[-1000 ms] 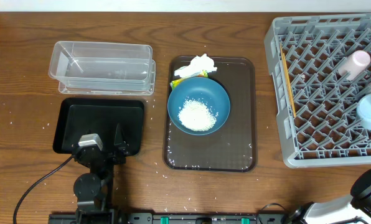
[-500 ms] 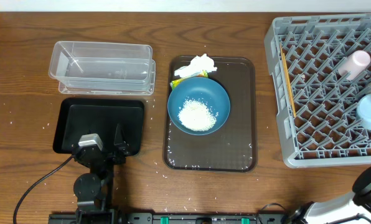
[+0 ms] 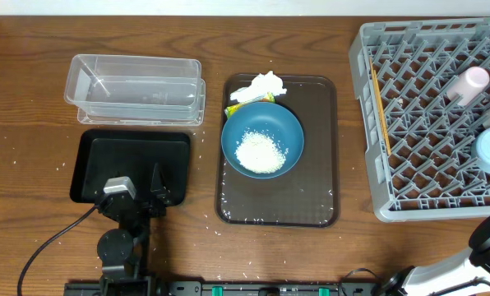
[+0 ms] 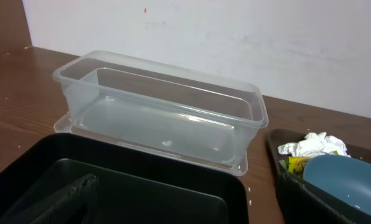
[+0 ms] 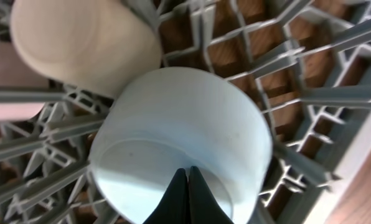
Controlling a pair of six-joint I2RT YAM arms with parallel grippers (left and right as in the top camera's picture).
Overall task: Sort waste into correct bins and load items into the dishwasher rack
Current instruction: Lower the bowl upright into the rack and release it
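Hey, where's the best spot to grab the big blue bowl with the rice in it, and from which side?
Probably the thin rim of the bowl at its near-left edge, coming down from above and pinching across the wall. The rice heaps in the middle, and the napkin and wrapper crowd the far rim. Keep it level.

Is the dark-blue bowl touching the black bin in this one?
Apart. The overhead view shows the dark-blue bowl on the brown serving tray, with a strip of bare wooden table between that tray and the black bin.
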